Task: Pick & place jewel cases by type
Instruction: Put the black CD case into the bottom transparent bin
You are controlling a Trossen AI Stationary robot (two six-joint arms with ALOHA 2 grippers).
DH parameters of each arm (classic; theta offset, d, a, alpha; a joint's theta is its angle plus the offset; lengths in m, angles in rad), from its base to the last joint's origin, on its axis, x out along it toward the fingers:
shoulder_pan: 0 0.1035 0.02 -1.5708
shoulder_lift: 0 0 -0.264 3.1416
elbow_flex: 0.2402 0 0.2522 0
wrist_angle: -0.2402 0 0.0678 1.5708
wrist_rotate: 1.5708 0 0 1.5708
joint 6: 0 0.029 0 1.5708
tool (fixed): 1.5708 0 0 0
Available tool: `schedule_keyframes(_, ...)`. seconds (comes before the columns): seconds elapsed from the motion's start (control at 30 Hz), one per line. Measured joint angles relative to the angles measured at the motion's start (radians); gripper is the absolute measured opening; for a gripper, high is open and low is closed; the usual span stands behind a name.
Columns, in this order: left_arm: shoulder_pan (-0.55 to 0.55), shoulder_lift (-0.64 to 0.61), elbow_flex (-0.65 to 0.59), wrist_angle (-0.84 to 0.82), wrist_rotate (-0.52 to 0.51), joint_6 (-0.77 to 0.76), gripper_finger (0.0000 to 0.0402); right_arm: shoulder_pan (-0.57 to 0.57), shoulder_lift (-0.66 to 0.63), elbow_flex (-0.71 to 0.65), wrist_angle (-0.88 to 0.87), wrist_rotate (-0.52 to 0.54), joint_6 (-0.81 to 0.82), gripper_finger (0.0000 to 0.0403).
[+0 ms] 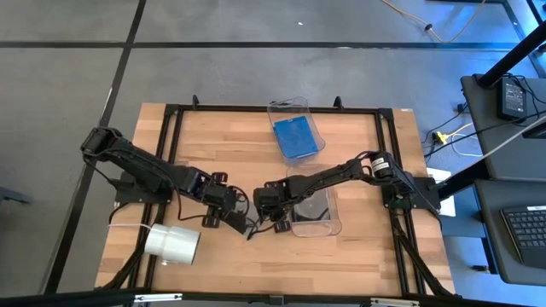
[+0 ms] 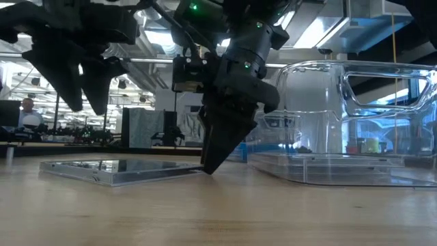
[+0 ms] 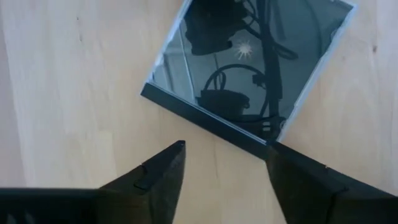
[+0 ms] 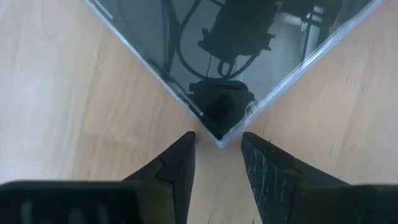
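- The white roll (image 1: 173,243) lies on its side at the near left of the wooden surface (image 1: 222,145), clear of the work.
- The left end effector (image 1: 232,223) hangs low over the surface just right of the roll. Its fingers (image 3: 163,169) stand apart and hold nothing, with one tip above the spine edge of the dark jewel case (image 3: 249,68).
- That dark jewel case (image 2: 119,169) lies flat on the surface between the two arms, as the low view shows. It is not in any bin.
- The right end effector (image 1: 271,223) points down at the opposite side of the same case. Its fingers (image 4: 180,163) stand a little apart, with one corner of the case (image 4: 221,127) just ahead of the gap; the wrist view shows no grip.
- Right of it, the near clear bin (image 1: 317,223) holds dark cases (image 1: 312,207). The far clear bin (image 1: 294,109) holds a blue jewel case (image 1: 296,137).
- Judgement: the step in hand is picking up the dark case, and its likely place is the near bin with its own kind.
- The case is thin and flat, so the next move calls for getting one finger under an edge or corner while the other arm steadies it. A slip would just push the case along the surface.
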Motion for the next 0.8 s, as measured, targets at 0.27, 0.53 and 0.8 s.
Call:
schedule_keyframes(0.27,-0.041,0.092,0.0,0.023,0.097,-0.026,0.027,-0.005,0.006,0.002,0.003,-0.007,0.008,0.0139)
schedule_keyframes(0.53,-0.125,0.202,0.0,0.046,0.038,-0.117,0.0271,-0.006,0.007,0.002,0.006,-0.008,0.009,0.0139)
schedule_keyframes(0.8,-0.103,0.285,0.002,0.045,0.038,-0.252,0.0269,-0.006,0.008,0.001,0.006,-0.007,0.008,0.0139)
